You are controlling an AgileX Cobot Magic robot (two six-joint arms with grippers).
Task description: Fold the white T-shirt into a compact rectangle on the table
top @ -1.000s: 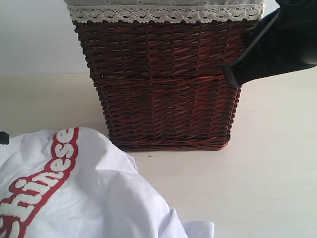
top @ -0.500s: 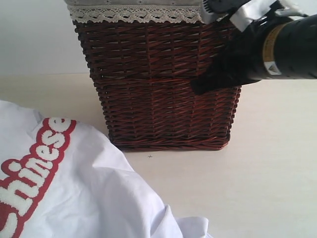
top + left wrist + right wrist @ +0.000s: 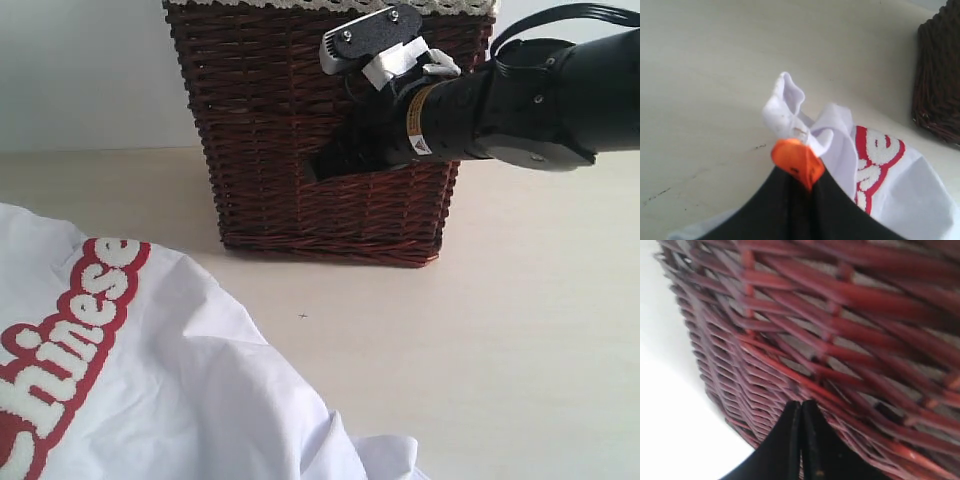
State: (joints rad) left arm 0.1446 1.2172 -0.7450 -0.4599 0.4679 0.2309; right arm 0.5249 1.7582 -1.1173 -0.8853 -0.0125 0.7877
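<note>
One white T-shirt (image 3: 840, 125) clamped in the left pincer (image 3: 801, 181); one basket (image 3: 840, 315) right at the tips of the clenched, empty right pincer (image 3: 801, 407).

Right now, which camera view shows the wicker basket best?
The exterior view: the wicker basket shows most of its front and its base, partly behind the right arm. The right wrist view gives only its weave, very close; the left wrist view only one edge.
</note>
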